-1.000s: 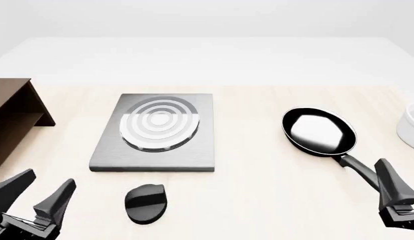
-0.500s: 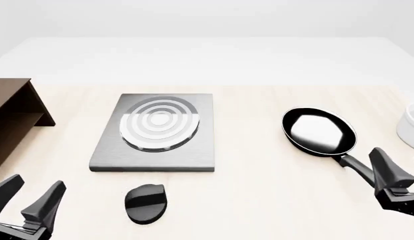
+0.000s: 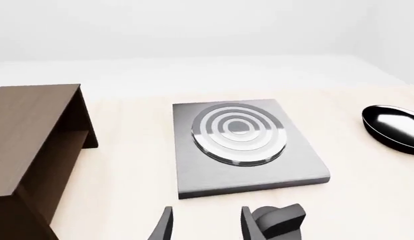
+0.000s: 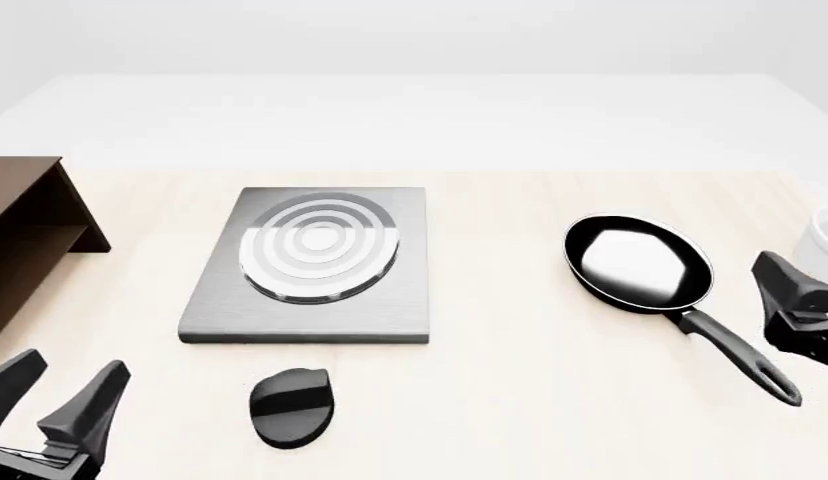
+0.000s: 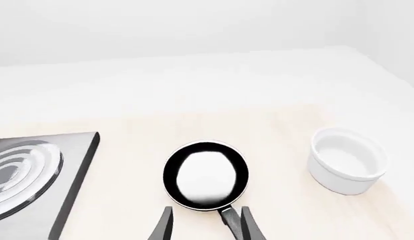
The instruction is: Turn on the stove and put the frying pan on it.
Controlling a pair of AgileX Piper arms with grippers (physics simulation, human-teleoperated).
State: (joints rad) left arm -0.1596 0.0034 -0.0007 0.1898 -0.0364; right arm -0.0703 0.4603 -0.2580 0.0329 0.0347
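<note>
Left gripper (image 4: pixel 47 405), jaws spread wide and holding nothing, hovers at the near edge of the table; the black oval knob (image 4: pixel 290 404) of the stove lies just to its right and slightly ahead, not yet touched, probably the first target since the stove must be switched on. Ahead of the knob sits the stove (image 4: pixel 313 265), a flat grey slab with concentric silver-and-dark rings, its surface bare. A brown wooden shelf (image 4: pixel 27 240) stands forward and left of this gripper. Right gripper (image 5: pixel 204 225), also parted and empty, is off to the right of the handle (image 5: pixel 228 216), not yet aligned for a grasp. The frying pan (image 4: pixel 637 263), round, black, glossy inside, lies forward and left of it, well apart from the stove. A white cup (image 5: pixel 345 160) stands right of the pan.
</note>
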